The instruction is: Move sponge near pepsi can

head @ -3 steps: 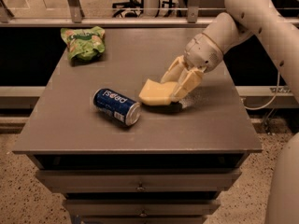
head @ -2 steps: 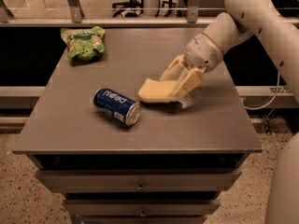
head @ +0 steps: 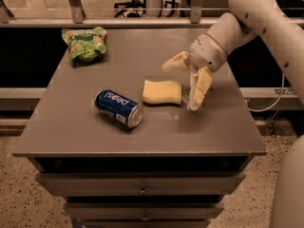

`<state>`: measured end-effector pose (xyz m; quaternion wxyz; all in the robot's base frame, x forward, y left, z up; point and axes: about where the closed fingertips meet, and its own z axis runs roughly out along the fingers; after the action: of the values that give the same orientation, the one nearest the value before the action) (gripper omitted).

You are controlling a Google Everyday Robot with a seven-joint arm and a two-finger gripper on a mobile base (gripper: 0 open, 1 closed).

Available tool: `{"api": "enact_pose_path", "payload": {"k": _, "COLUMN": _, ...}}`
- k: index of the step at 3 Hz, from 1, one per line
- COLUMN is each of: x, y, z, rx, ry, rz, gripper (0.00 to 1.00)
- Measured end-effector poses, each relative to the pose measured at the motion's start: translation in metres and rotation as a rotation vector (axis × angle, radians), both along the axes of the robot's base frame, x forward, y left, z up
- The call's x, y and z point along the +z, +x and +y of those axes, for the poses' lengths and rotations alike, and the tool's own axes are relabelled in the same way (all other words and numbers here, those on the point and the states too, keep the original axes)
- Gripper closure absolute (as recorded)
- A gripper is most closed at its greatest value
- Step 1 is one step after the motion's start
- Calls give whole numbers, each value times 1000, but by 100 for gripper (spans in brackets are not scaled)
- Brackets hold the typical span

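The pale yellow sponge (head: 162, 92) lies flat on the grey table (head: 71, 127), just right of the blue pepsi can (head: 118, 108), which lies on its side with its silver top toward the front right. A small gap separates sponge and can. My gripper (head: 183, 84) is open, just right of and slightly above the sponge, not holding it. One cream finger (head: 174, 62) points left above the sponge; the other (head: 198, 90) points down to the table beside the sponge's right end.
A green snack bag (head: 84, 42) lies at the table's back left corner. A rail and chair legs stand behind the table. Drawers sit below the front edge. My white arm (head: 266, 18) reaches in from the upper right.
The gripper has opened and let go of the sponge, which now lies flat on the table beside the can. The gripper has stayed about in place.
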<state>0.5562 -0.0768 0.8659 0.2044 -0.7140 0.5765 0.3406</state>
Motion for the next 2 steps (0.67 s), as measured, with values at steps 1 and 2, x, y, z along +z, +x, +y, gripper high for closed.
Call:
{"api": "enact_pose_path", "payload": {"k": 1, "x": 0, "y": 0, "z": 0, "rx": 0, "ry": 0, "rz": 0, "gripper": 0}}
{"api": "enact_pose_path", "payload": {"k": 2, "x": 33, "y": 2, "z": -30, "rx": -73, "ry": 12, "rz": -85, "gripper": 0}}
